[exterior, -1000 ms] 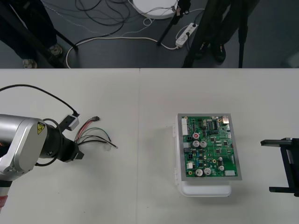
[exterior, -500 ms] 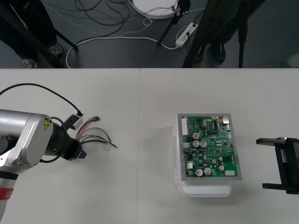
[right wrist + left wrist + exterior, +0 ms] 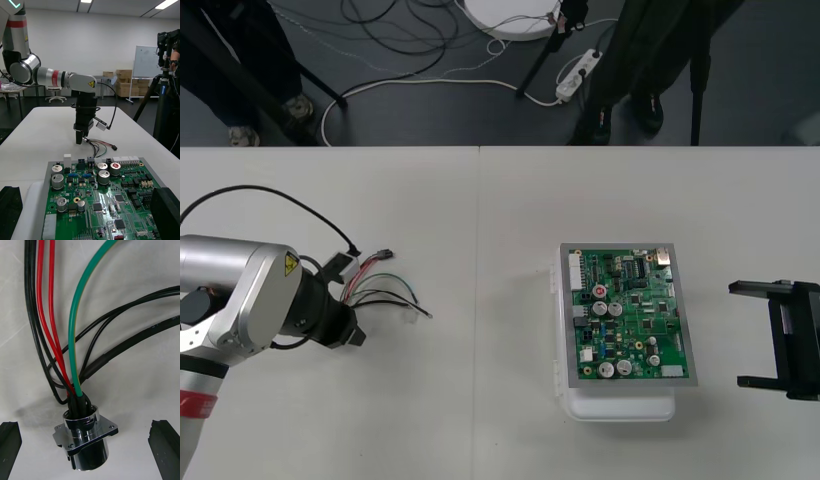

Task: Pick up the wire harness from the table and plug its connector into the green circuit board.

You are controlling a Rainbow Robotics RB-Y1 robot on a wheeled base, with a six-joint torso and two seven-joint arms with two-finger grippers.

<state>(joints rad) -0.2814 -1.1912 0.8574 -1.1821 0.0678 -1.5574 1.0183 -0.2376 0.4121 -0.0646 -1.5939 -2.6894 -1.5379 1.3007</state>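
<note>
Zero steps look finished to us. The wire harness [image 3: 380, 292] lies flat on the counter [image 3: 480, 400] over on the left. Its small black plug [image 3: 385, 254] is at the far end of the wires, well apart from the green circuit board [image 3: 628, 315], which sits on its white base [image 3: 620, 408] right of centre. The left claw [image 3: 348, 332] is down over the near end of the harness, spread wide and gripping nothing. So we reckon the grab, the carry across and the plugging-in are all left to do. The right claw [image 3: 760, 337] waits at the right edge beside the board, open and empty.

From above we can't make out the socket end under the left claw. The left wrist view fills that in: its fingers [image 3: 9, 444] stand far apart with the round metal socket [image 3: 84, 438] between them, touching neither, and red, black and green wires fan away from it. The right wrist view looks across the board and adds the side-on angle: the left claw points straight down, tips right at the wires.
</note>
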